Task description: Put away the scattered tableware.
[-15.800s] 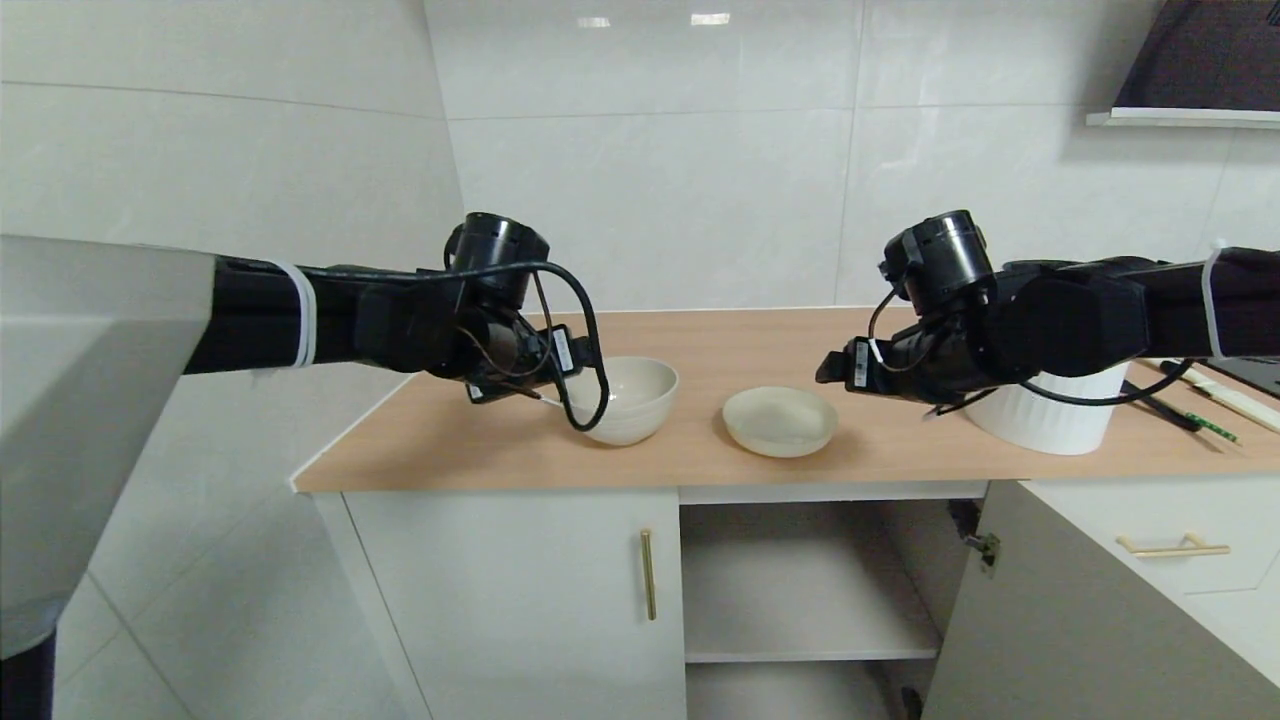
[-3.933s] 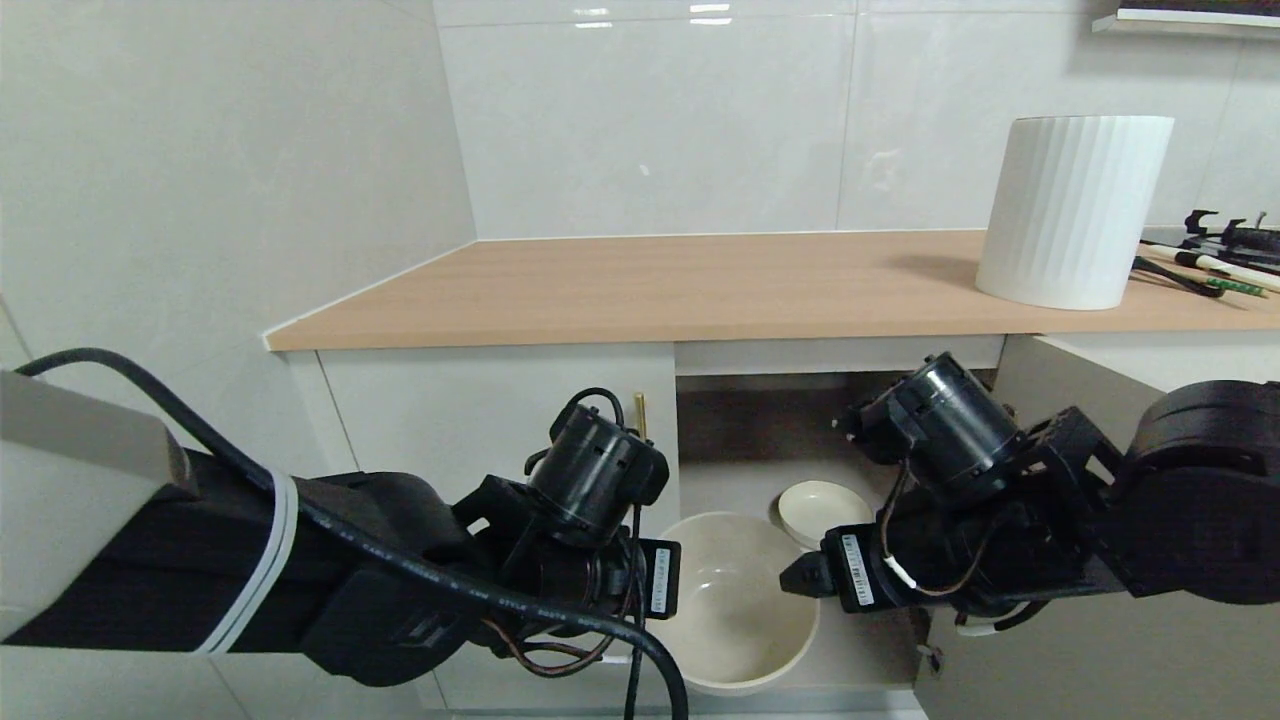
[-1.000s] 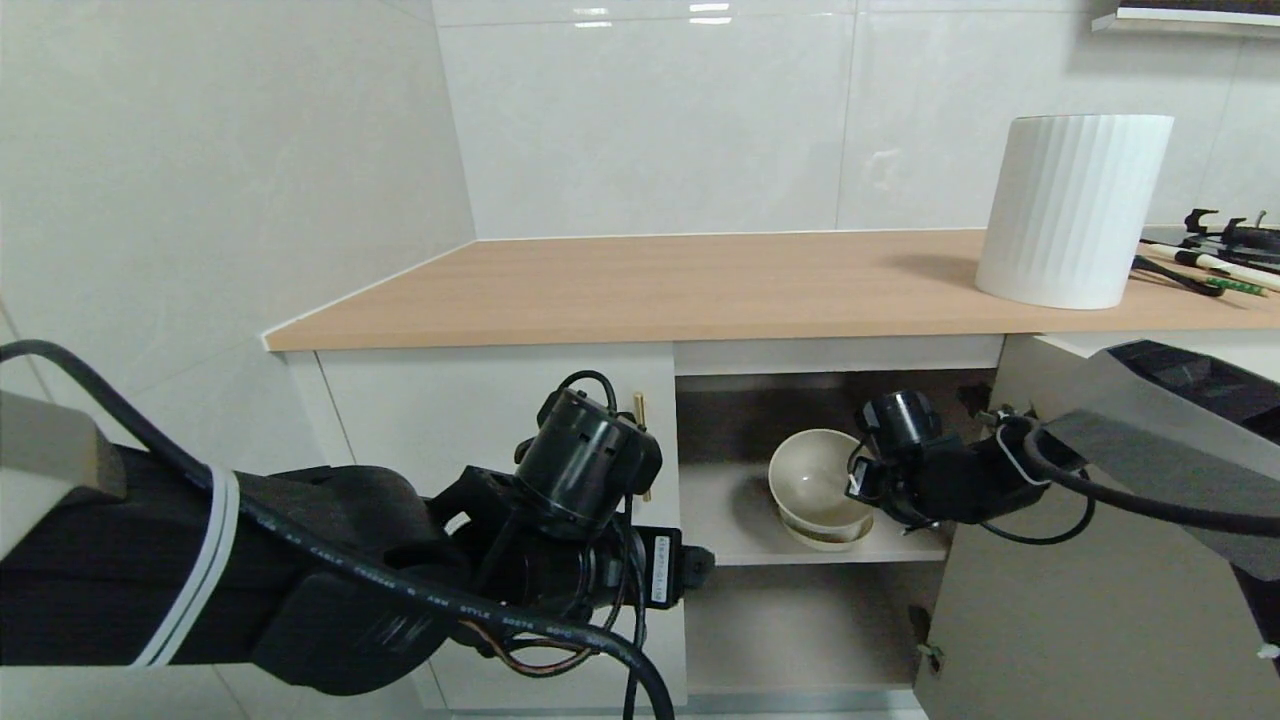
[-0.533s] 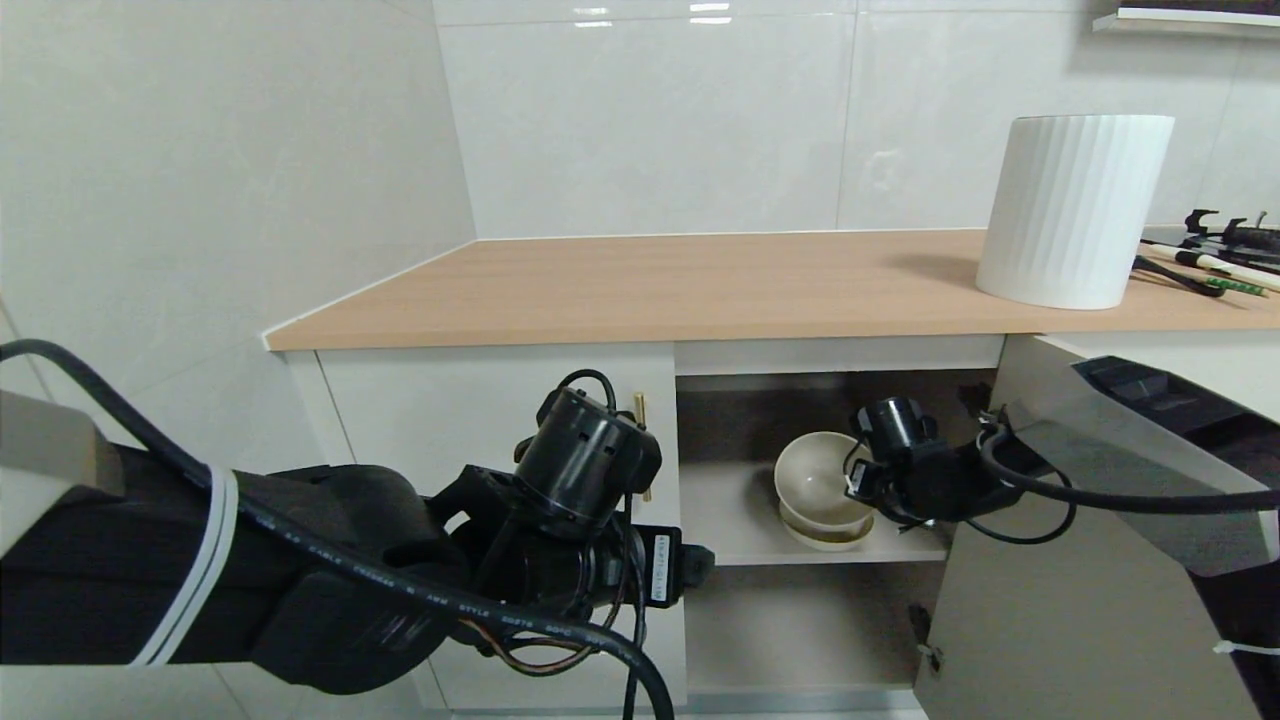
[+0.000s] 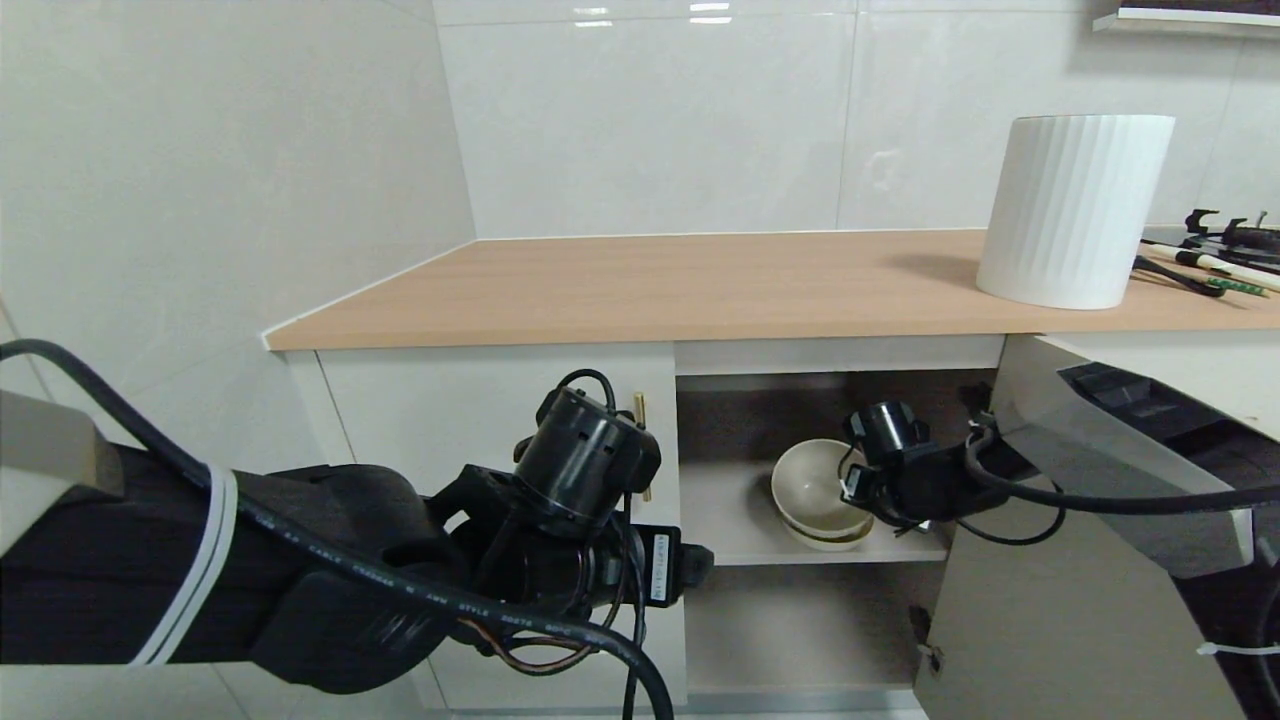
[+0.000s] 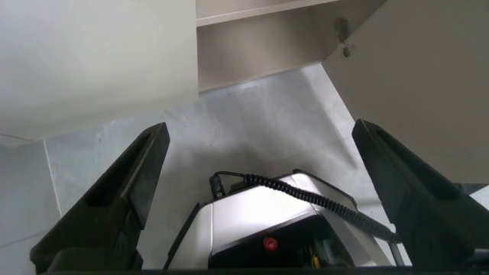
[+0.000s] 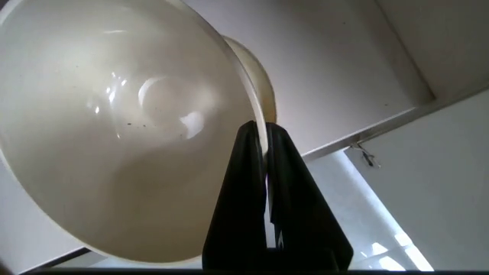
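The left gripper (image 5: 703,567) hangs low in front of a white kitchen cabinet, at the edge of the closed left door (image 5: 480,420). In the left wrist view its two black fingers (image 6: 126,195) stand wide apart with only grey floor tile (image 6: 252,130) and a silver machine with a coiled black cable showing between them.

A slim gold handle (image 5: 640,408) runs down that door's right edge. To its right the cabinet compartment stands open beneath a wooden countertop (image 5: 650,285). Inside, on the pale upper shelf (image 5: 730,520), a small cream plate (image 5: 830,541) lies flat. A cream bowl (image 5: 805,485) sits on the plate, tipped so that its empty inside faces left and outward.

The right gripper (image 5: 852,488) reaches into the compartment from the right and pinches the bowl's right rim. The right wrist view shows its fingers (image 7: 248,176) closed tight on the thin rim, one inside the bowl and one outside, with the plate just behind.

Further right, the open cabinet door (image 5: 1040,620) swings outward. On the countertop above stands a tall white ribbed container (image 5: 1072,208); its inside is hidden from view. Beside it, at the far right, lie several long utensils (image 5: 1210,270).
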Controlling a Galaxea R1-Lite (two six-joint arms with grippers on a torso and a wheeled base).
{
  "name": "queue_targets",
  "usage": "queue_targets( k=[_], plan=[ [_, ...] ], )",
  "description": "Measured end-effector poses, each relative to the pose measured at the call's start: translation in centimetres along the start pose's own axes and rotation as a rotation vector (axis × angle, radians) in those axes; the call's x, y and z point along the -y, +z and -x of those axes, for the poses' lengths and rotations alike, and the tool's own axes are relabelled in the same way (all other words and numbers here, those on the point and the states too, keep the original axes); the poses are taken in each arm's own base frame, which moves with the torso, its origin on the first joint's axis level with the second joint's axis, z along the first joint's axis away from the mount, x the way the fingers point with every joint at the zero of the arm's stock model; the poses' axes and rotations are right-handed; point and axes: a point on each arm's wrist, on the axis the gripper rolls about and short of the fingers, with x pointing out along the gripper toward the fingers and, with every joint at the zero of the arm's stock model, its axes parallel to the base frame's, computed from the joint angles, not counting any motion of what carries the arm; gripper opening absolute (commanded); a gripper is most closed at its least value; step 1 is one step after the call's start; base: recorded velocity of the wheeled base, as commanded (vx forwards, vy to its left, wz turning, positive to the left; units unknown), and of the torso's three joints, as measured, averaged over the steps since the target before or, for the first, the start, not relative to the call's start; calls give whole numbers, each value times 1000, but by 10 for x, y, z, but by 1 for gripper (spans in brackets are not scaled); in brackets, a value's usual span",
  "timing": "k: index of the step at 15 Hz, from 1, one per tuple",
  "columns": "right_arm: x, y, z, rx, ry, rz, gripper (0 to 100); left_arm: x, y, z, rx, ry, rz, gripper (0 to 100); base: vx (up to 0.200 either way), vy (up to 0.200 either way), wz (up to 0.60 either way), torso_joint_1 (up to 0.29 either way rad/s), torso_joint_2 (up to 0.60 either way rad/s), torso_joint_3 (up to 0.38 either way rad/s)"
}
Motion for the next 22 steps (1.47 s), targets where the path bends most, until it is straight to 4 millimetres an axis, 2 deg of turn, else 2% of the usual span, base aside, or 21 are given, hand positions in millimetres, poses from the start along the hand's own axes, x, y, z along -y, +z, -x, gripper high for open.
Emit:
queue_targets(
  k=[9, 11, 16, 18, 22],
  plan=[
    [0, -3, 3, -20, -3, 13, 100, 0, 1, 0, 2, 0, 2, 100, 0, 0, 0, 0, 0, 0],
    [2, -9, 8, -56, -15, 40, 100, 0, 1, 0, 3, 0, 3, 100, 0, 0, 0, 0, 0, 0],
    [-2, -37, 18, -142, -20, 235, 100, -2, 4, 3, 15, 0, 13, 100, 0, 0, 0, 0, 0, 0],
    [-2, -47, 16, -167, -32, 284, 100, -3, 5, 4, 19, -1, 14, 100, 0, 0, 0, 0, 0, 0],
    [-8, -47, 13, -151, -23, 269, 100, -3, 6, 6, 24, -3, 16, 100, 0, 0, 0, 0, 0, 0]
  ],
)
